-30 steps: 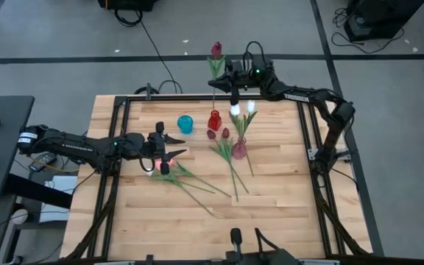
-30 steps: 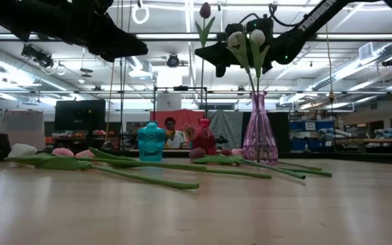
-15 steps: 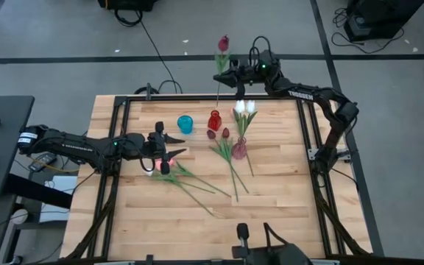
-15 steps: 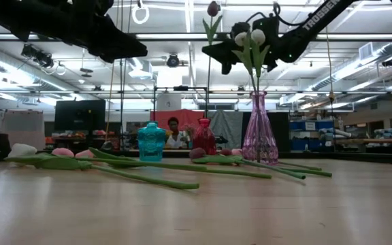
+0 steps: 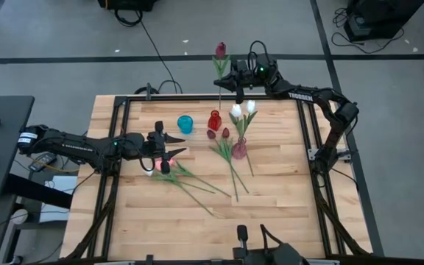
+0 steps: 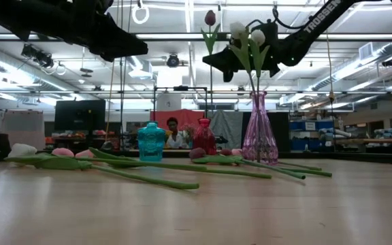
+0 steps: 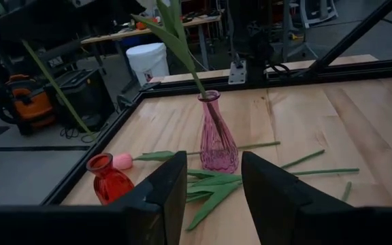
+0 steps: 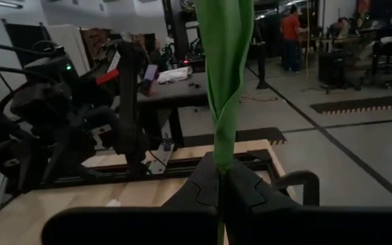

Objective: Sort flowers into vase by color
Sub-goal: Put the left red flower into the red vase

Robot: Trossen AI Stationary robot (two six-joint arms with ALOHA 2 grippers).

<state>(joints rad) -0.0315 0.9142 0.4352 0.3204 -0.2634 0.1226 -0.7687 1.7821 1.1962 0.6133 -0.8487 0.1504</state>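
Observation:
My right gripper point(image 5: 232, 79) is shut on a dark red tulip point(image 5: 219, 50) held upright above the table's far edge, just beyond the red vase point(image 5: 214, 120). In the low view the tulip head point(image 6: 210, 17) stands high over the red vase point(image 6: 204, 137). The pink vase point(image 5: 239, 149) holds two white tulips point(image 5: 235, 110) by their stems. A blue vase point(image 5: 185, 124) stands to the left. Several tulips point(image 5: 197, 184) lie flat on the wood. My left gripper point(image 5: 169, 154) hovers open over pink heads point(image 5: 153, 166). My right gripper pinches the dark red tulip between its two fingers point(image 8: 203, 190) at the stem where the leaf base wraps it point(image 8: 220, 160). The fingers come level from the table's right, across the stem. The tulip is lifted clear and upright, its lower stem point(image 6: 211, 102) hanging below.
The black frame rail point(image 5: 197, 99) runs along the far edge under my right arm. Green stems fan out from the table's middle toward its near side point(image 5: 234, 180). Bare wood point(image 5: 285, 213) lies near and right. A person point(image 6: 174, 133) sits in the room beyond.
My right gripper, with the dark red tulip still upright, has shifted a little toward the far edge and then come back and slightly down. It has stayed shut on the stem.

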